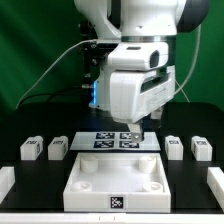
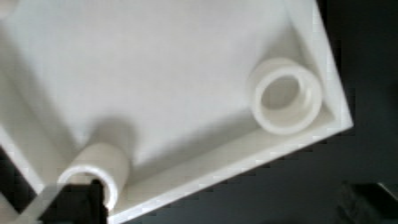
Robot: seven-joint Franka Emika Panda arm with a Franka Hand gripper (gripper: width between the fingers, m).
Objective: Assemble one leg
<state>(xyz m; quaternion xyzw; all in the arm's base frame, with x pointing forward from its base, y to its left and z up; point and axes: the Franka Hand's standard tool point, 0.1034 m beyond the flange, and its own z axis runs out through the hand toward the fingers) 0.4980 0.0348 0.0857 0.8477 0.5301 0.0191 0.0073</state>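
White housing of the arm's hand fills the middle of the exterior view and hides most of the gripper [image 1: 140, 128]. Only a pale grey finger shows below the housing, so it cannot be told whether the jaws are apart or together. It hangs over the marker board [image 1: 112, 141], near the far rim of the tray part [image 1: 90, 198]. The arm also covers part of the board's far edge.

Two white pieces are cut off by the frame, one at the exterior view's left edge [image 1: 5, 181] and one at its right edge [image 1: 215, 181]. Too little of either shows to say what they are.

In the wrist view a dark blurred shape [image 2: 59, 200] sits in one corner. It may be a finger, but the blur leaves that unsure.

That view looks into the tray part [image 2: 151, 70]. Its floor is smooth, its rim is raised, and a round socket [image 2: 285, 95] stands near one corner. A second socket [image 2: 93, 160] stands near another, partly behind the dark shape.

All four legs stand on the black table [image 1: 38, 186], apart from the tray part and beside the marker board. The outer left leg [image 1: 30, 149] and inner left leg [image 1: 58, 147] are on the exterior view's left. The inner right leg [image 1: 174, 146] and outer right leg [image 1: 200, 149] are on its right. None is touched by the gripper.
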